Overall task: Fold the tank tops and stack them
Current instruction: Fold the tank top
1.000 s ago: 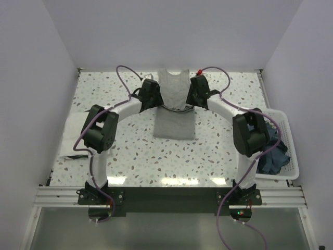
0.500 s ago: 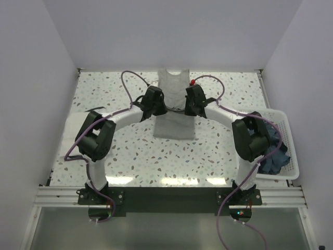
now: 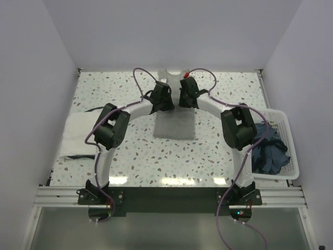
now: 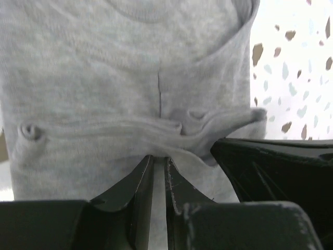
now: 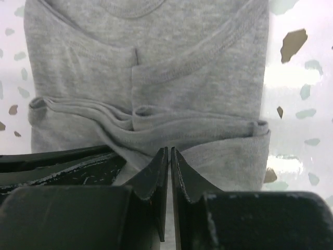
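— Where's the grey tank top (image 3: 175,126)?
— Centre of the table (image 3: 130,151), folded, its near fold bunched. The left gripper (image 4: 158,159) and right gripper (image 5: 169,151) are each pinched nearly closed, seemingly on that fold.

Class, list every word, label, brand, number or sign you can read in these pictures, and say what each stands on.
No text can be read anywhere.
The grey tank top is plain knit with no tag showing.
The basket, the left pincer and the right pincer carry no lettering.
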